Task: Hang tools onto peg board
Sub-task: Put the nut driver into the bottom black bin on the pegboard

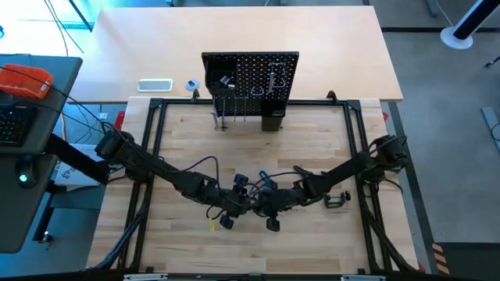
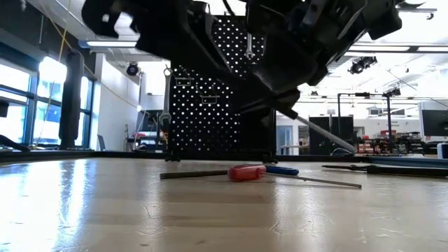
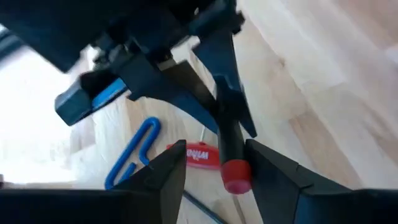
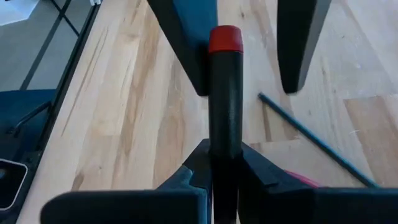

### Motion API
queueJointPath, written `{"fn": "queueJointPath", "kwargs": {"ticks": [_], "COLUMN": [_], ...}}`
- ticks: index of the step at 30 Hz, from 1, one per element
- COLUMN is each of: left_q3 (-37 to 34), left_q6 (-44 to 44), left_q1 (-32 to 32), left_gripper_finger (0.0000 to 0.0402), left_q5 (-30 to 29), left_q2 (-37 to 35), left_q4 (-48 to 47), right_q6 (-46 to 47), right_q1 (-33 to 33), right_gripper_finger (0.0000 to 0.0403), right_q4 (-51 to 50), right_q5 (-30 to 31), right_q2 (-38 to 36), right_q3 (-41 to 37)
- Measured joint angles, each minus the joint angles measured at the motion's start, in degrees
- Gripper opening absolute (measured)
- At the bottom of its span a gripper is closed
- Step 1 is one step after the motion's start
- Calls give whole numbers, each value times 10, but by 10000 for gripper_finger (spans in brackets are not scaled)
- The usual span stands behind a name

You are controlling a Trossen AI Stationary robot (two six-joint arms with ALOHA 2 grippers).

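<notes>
— Right gripper: what is it doing?
— Its fingers are clamped on a black-handled tool with a red end cap, held above the wooden table near the front middle, where both arms meet in the high view.

— And the left gripper?
— Its two fingers are spread apart, one on each side of that same tool's red cap, without pinching it. Both grippers sit tip to tip, the left one just beside the right one.

— What lies on the table under them?
— A red-handled screwdriver lying flat, with a blue bent handle touching or just behind it; a long thin shaft runs off toward the side. The left wrist view shows a blue bent handle next to the red one. A black C-clamp lies near the right arm.

— Where is the peg board?
— Upright at the far edge of the table, well apart from the grippers. A silver wrench hangs on its upper part, and small black bins sit on it; the other items hanging there are too small to name
</notes>
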Motion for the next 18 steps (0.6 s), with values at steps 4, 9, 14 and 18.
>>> {"fn": "queueJointPath", "kwargs": {"ticks": [4,9,14,18], "left_q3": [0,-3,-3,-3], "left_q6": [0,1,2,-2], "left_q1": [1,2,3,5], "left_gripper_finger": [162,162,163,163], "left_q5": [-4,-8,-10,-11], "left_q2": [-36,-96,-148,-169], "left_q4": [20,22,23,37], "right_q6": [-13,-34,-56,-79], "right_q1": [5,20,42,63], "right_gripper_finger": [28,28,28,28], "right_q4": [-19,-54,-86,-100], "right_q5": [22,74,152,220], "right_q2": [-14,-59,-109,-144], "right_q3": [0,0,0,0]}}
